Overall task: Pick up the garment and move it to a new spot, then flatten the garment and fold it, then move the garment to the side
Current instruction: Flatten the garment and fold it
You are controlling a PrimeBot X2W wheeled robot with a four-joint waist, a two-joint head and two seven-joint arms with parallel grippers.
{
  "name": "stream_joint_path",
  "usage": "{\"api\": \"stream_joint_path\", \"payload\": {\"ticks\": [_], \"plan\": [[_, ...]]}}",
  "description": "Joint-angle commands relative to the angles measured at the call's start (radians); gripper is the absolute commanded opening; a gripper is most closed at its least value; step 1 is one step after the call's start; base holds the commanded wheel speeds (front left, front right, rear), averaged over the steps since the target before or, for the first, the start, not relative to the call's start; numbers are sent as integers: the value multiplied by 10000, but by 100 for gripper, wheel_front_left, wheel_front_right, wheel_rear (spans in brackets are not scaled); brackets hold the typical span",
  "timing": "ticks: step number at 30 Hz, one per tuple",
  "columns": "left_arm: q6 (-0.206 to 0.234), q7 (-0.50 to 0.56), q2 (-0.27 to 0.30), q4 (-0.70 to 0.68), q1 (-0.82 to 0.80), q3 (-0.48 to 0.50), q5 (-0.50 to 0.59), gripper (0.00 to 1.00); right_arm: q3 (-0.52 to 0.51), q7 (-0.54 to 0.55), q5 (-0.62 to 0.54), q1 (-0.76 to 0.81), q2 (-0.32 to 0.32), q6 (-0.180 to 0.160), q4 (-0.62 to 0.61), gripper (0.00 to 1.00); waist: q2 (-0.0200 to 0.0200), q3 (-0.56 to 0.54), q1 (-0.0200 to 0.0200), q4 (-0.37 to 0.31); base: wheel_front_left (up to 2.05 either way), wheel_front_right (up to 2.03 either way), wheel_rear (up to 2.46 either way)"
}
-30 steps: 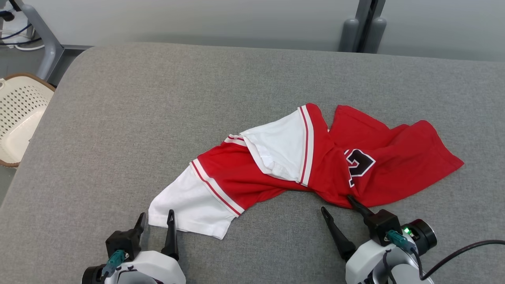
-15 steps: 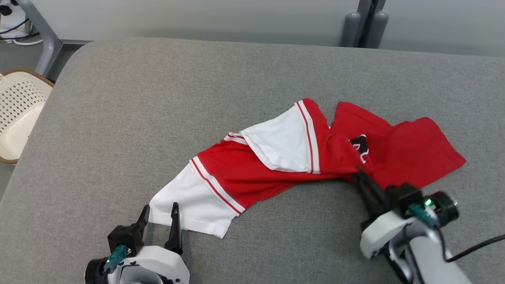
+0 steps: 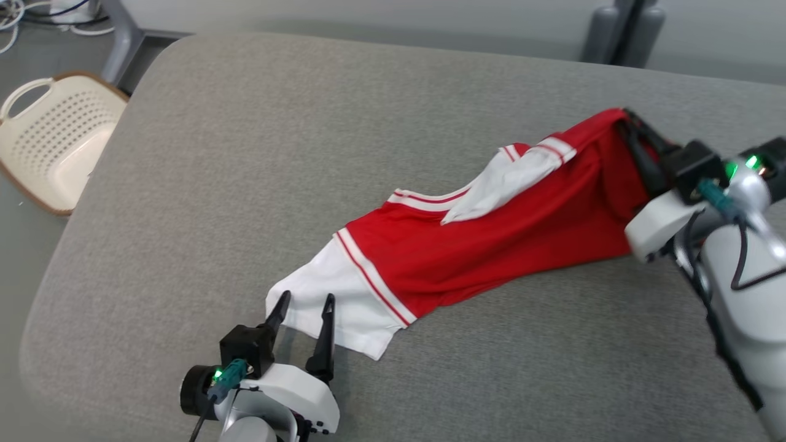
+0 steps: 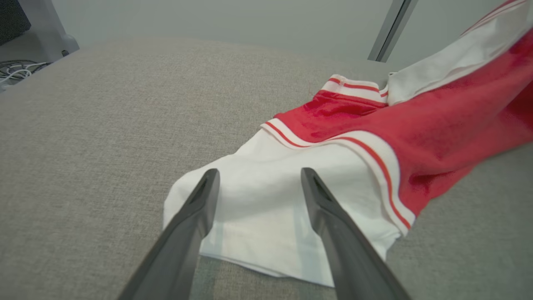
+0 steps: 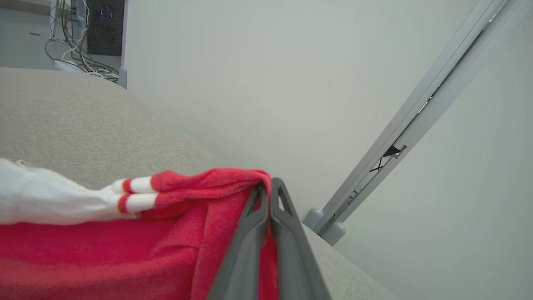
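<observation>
The right end effector [image 3: 631,123], shut tight, holds the far right edge of the red jersey [image 3: 491,245] above the grey desk [image 3: 276,153], while the left end effector [image 3: 307,299] stands wide open at the near white sleeve [image 3: 350,304].

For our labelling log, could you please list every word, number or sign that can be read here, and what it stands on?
No readable text.
The garment shows red cloth, white panels and stripes, no print.
The basket and table are unmarked.
The far dark box is too small to read.
</observation>
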Motion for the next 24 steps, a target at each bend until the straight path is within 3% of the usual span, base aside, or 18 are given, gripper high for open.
{"api": "stream_joint_path", "payload": {"ticks": [1, 7, 15, 16, 18, 24], "plan": [[39, -17, 41, -29, -160, -136, -123, 100, 99, 17, -180, -454, -226, -3, 269, 0, 0, 300, 0, 470, 0, 0, 0], [168, -17, 41, -198, -359, -814, -496, 100, 745, 150, -832, -2634, -856, -3, 1797, 0, 0, 921, 0, 1546, 0, 0, 0], [332, -17, 36, -455, -496, -1433, -864, 100, 833, 224, -1347, -4468, -840, -3, 3257, 0, 0, 1450, 0, 2460, 0, 0, 0], [381, -17, 38, -493, -526, -1482, -892, 100, 795, 234, -1386, -4650, -799, -3, 3458, 16, 0, 1508, 0, 2518, 0, 0, 0], [422, -17, 33, -537, -566, -1544, -946, 100, 660, 248, -1491, -4898, -737, -3, 3828, 100, 0, 1593, 0, 2580, 0, 0, 0], [537, -17, 38, -572, -644, -1432, -1022, 100, -21, 34, -1425, -4746, -252, -3, 4152, 100, 0, 1668, 0, 2187, 0, 0, 0]]}}
